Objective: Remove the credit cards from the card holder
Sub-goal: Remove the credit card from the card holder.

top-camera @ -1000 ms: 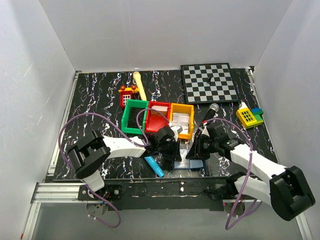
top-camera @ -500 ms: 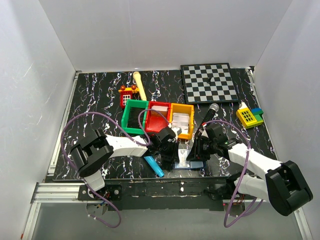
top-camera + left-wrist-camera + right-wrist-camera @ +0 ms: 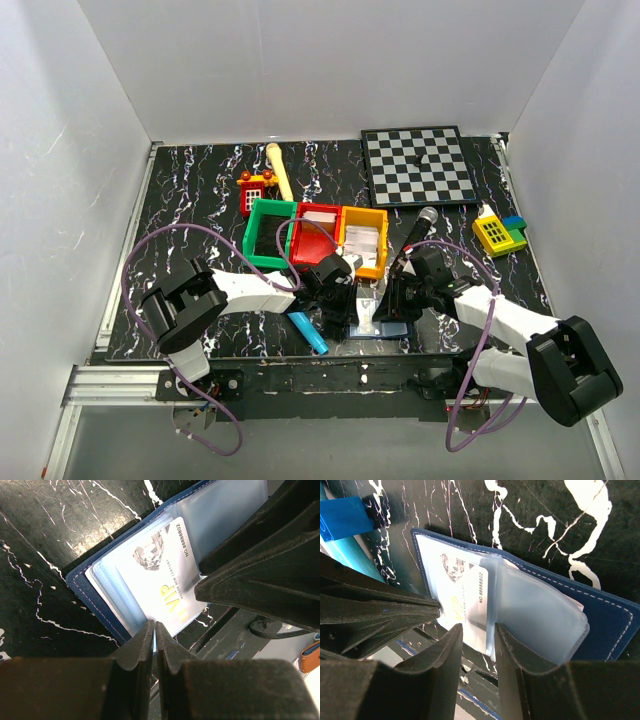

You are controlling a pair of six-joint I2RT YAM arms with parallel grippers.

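Navy outside and pale blue within, the card holder (image 3: 386, 329) lay opened flat at the middle of the near edge of the bench (image 3: 200, 200), between the two arms. A white card (image 3: 160, 575) printed with "VIP" and a number stuck partway out of one of its pockets, pointing towards the near edge. A clear plastic sleeve (image 3: 535, 615) lay folded over the other half.

The left claw (image 3: 154, 630) had its fingers drawn together to a thin slit, with the tips right at the free edge of the card. Whether the card sat inside that slit or just in front of it, I could not tell. The right claw (image 3: 474, 635) stood with its fingers apart, one on either side of the card's numbered edge, and it gripped nothing.

The step in hand looked like pulling out the first card, which was loosened but not yet free of its pocket. The next move probably called for a firm pinch on the exposed edge and a straight pull along the line of the pocket. The other claw would need to press the holder down, or the light wallet might slide along or lift with the card. More cards may have sat behind this one; the pictures did not show.
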